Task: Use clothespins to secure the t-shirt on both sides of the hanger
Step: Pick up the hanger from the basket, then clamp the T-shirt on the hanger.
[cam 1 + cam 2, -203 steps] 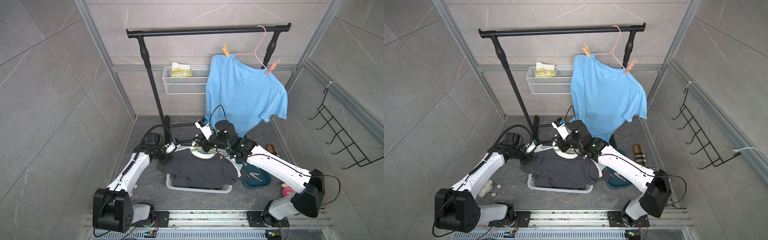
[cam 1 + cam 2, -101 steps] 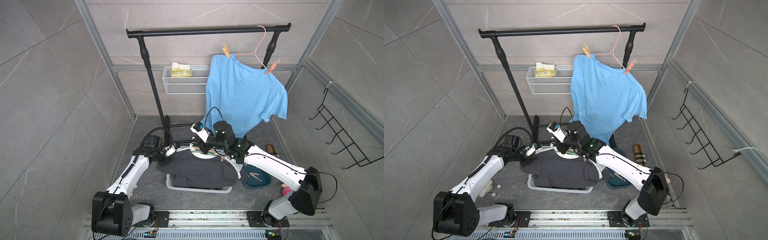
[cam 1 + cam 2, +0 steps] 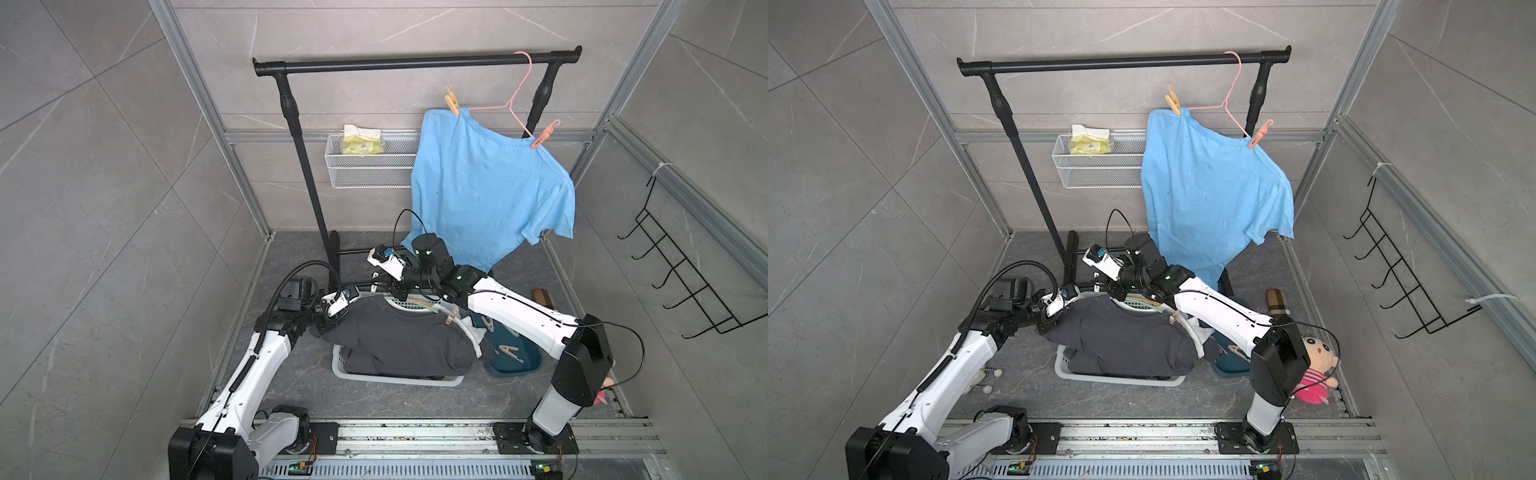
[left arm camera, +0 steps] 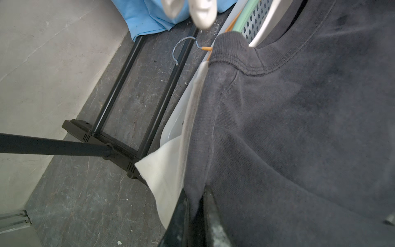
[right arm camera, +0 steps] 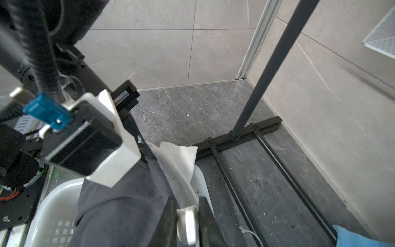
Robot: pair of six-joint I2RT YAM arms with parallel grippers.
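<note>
Your left gripper (image 4: 195, 213) pinches the shoulder of the dark shirt (image 4: 299, 128), which lies over the basket (image 3: 399, 380). Your right gripper (image 5: 186, 216) is clamped on a pale clothespin (image 5: 188, 226), near the basket rim and just beside the shirt.

The dark grey stone floor (image 3: 395, 399) carried a white laundry basket (image 3: 399, 379), a teal tub (image 3: 523, 368) just beside it, the clothes rack's black foot (image 3: 334, 245) behind, a brown bottle-like thing (image 3: 1277, 301), a pink plush doll (image 3: 1316, 361), small white balls (image 3: 994, 372) and the arms' rail (image 3: 415, 432)
</note>
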